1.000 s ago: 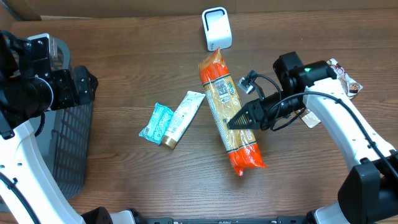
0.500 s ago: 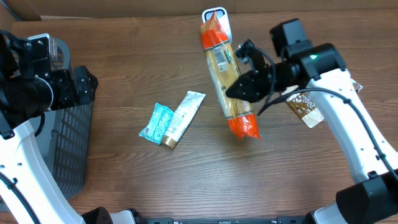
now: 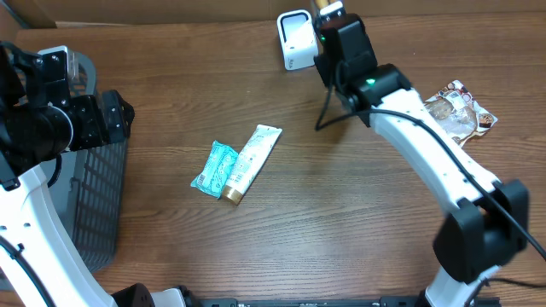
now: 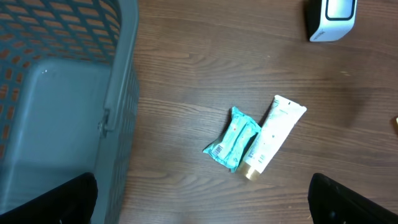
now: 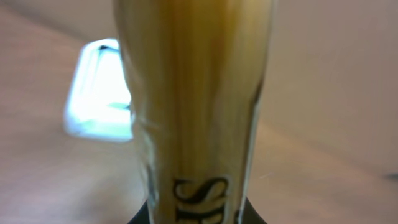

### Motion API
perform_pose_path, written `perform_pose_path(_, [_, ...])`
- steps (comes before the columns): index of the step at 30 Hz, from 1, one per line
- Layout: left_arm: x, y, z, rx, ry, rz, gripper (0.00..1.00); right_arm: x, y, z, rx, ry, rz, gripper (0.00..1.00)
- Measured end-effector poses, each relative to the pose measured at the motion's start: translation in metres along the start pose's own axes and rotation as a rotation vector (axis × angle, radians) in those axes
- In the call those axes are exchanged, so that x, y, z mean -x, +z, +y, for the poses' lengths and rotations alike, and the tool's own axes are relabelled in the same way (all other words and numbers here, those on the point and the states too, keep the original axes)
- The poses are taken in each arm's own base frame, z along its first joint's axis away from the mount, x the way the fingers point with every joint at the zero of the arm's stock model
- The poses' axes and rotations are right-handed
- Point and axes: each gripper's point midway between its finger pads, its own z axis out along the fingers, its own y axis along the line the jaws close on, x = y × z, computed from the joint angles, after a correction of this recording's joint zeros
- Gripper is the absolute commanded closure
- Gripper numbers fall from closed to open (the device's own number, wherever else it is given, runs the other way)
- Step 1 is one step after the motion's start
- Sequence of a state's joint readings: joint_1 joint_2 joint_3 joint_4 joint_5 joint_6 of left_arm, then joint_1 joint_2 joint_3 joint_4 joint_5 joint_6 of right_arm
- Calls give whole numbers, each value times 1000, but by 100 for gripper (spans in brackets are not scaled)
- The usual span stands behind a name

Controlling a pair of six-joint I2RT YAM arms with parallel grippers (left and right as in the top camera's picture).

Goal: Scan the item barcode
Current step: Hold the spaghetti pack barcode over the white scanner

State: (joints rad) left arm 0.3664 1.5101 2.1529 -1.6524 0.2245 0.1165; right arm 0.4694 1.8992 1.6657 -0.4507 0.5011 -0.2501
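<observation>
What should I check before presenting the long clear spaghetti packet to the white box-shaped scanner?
1. Grip: right gripper shut on long clear spaghetti packet: ok.
2. Position: packet upright, close to white box-shaped scanner: ok.
3. Barcode turned to scanner: cannot tell.
4. Clutter: teal pouch and white tube apart from scanner: ok.
5. Other arm: left gripper open, by grey mesh basket: ok.

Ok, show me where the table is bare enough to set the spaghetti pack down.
Bare wood lies on the table between the white tube and the right arm, and between the basket and the scanner. Crowded: around the scanner, where the right pincer holds the spaghetti pack; the teal packet lies beside the tube.
</observation>
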Motion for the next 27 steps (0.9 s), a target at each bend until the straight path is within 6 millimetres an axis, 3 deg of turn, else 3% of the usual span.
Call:
perform_pose_path(4, [0,0,0,0,0,0,0,13,32,-14,-205,-118,-70,96])
perform_pose_path(9, [0,0,0,0,-1,0,0,14,64,-10,-332,-267,-106,96])
perform_pose_path(18, [0,0,0,0,-1,1,0,-19,115,19,-366,-465,-76,96])
perform_pose_path(23, [0,0,0,0,0,1,1,-41,133,28,-352,-519,-31,96])
perform_pose_path(27, [0,0,0,0,-1,1,0,-47,139,24,-359,-519,-25,96])
